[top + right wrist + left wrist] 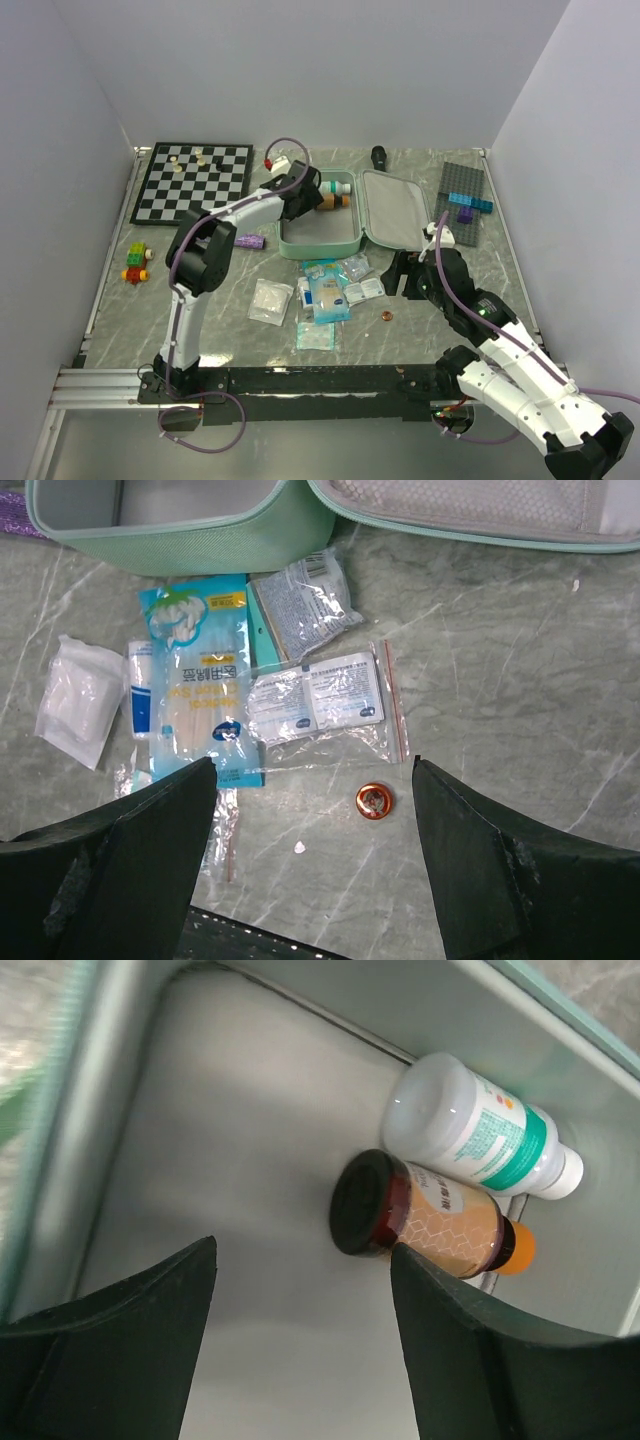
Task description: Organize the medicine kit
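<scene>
The mint-green medicine kit [320, 248] lies open mid-table, its lid [392, 212] flat to the right. A white bottle with a green label [470, 1130] and an amber bottle with a orange cap [420, 1215] lie inside on the grey lining [230, 1140]. My left gripper [303, 1250] hangs open and empty inside the case, just left of the bottles. My right gripper [314, 765] is open and empty above the table in front of the kit, over a small orange round tin [374, 800]. A zip bag of white sachets [320, 705] and a blue swab packet [195, 680] lie just beyond it.
A gauze packet [80, 700] and a foil packet [300, 605] lie before the kit. A chessboard [192, 182] is at the far left, toy bricks [136, 262] at the left, a purple item [250, 241] beside the kit, and a grey baseplate with blue bricks [465, 200] at the right.
</scene>
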You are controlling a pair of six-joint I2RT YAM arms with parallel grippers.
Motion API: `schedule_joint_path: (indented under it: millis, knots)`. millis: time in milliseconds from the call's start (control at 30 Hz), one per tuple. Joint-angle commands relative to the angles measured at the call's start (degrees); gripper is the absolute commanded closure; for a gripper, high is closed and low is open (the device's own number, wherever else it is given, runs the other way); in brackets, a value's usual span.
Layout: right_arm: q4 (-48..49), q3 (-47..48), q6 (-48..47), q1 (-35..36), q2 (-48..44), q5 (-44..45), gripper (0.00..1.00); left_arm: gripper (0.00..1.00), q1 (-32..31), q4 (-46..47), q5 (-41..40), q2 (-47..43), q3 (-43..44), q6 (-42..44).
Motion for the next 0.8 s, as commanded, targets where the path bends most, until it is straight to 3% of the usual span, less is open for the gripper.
schedule_joint_path:
  millis: [0, 233, 533, 767]
  knots:
    - [1.5, 2.1, -0.1, -0.2, 0.1, 0.0, 0.14, 0.25, -0.3, 1.5, 1.4, 1.3, 5.4, 2.8]
    - [2.3, 2.0, -0.1, -0.2, 1.2, -0.3, 0.14, 0.3, -0.1, 5.3, 5.1, 4.3, 5.8, 2.9]
    - [2.3, 1.9, -0.2, -0.2, 2.1, -0.1, 0.15, 0.43, -0.3, 10.8, 11.1, 5.3, 3.5, 0.8]
    - [2.4, 1.4, 0.3, -0.2, 2.2, -0.3, 0.15, 0.46, -0.5, 14.6, 13.7, 4.2, 2.5, 0.2]
